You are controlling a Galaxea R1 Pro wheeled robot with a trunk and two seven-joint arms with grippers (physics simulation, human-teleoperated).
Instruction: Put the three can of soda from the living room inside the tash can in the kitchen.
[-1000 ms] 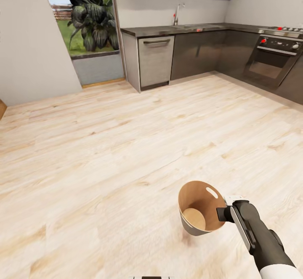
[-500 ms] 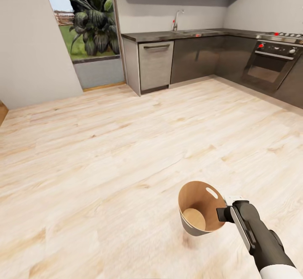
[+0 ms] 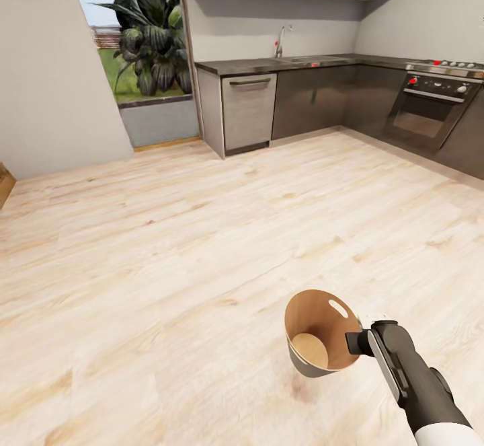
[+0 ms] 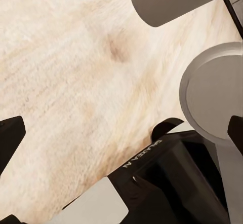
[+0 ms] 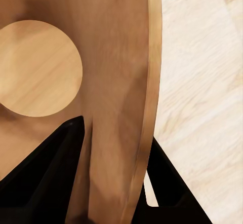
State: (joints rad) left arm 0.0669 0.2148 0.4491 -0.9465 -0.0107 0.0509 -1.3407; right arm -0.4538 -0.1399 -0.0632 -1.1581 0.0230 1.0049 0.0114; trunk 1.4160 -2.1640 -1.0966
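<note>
Over the kitchen floor, right gripper (image 3: 356,342) seemingly clamps tash can (image 3: 314,328) rim.

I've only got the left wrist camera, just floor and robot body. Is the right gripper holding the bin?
Observer: Yes. The right gripper is clamped on the bin's rim, one finger inside the wall and one outside.
Operator: Any cans in it?
Observer: None. The head view looks into the tilted bin and its round bottom is bare.
Operator: What's ahead of us?
Observer: The dark counter with a tap, across open plank floor.
</note>
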